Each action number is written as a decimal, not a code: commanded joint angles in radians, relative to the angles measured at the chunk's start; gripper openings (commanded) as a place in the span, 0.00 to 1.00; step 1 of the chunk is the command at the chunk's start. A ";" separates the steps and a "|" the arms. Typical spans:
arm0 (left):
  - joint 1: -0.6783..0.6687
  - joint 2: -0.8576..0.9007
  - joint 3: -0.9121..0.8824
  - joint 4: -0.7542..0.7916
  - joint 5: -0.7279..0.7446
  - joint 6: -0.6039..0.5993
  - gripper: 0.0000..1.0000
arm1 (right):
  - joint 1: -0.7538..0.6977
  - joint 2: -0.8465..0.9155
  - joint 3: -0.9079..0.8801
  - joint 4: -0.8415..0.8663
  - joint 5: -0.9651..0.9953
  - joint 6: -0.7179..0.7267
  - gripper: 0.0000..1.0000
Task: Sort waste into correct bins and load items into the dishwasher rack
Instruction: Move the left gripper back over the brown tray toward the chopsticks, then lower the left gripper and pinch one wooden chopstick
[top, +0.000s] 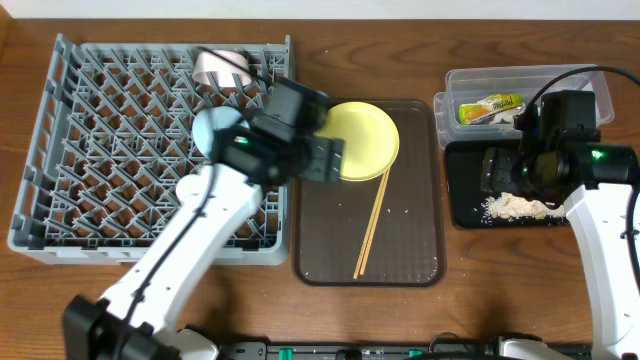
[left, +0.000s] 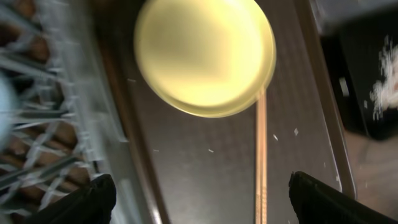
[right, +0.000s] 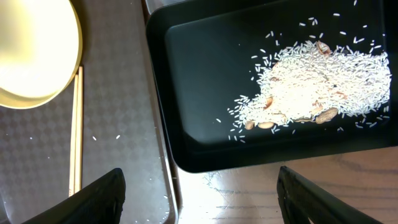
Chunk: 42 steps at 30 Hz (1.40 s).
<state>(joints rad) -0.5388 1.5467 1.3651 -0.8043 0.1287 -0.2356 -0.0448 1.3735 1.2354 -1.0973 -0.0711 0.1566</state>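
Left gripper (left: 202, 208) spread, empty; its view was blurred. Plate (top: 370, 135) left edge hidden under it; round, glossy yellow-green, at brown tray (top: 400, 250) far end. 2 thin wooden chopsticks (top: 372, 225) lay on the tray. Right gripper (right: 199, 199) spread above black tray (right: 205, 93), right of brown tray; rice (right: 323, 74) heaped inside.

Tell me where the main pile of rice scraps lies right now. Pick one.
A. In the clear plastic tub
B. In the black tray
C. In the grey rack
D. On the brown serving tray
B: the right wrist view shows the rice pile heaped inside the black tray, well within its rim.
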 joint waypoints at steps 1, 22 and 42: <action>-0.070 0.077 -0.021 -0.002 -0.055 0.008 0.90 | -0.007 -0.007 0.008 0.001 0.000 0.007 0.76; -0.220 0.458 -0.021 0.006 -0.066 -0.097 0.85 | -0.007 -0.007 0.008 -0.002 0.000 0.003 0.76; -0.242 0.451 -0.003 -0.035 -0.035 -0.095 0.85 | -0.008 -0.007 0.008 -0.003 0.000 -0.001 0.76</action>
<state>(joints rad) -0.7818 2.0125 1.3521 -0.8268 0.0837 -0.3183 -0.0448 1.3731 1.2354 -1.1000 -0.0711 0.1562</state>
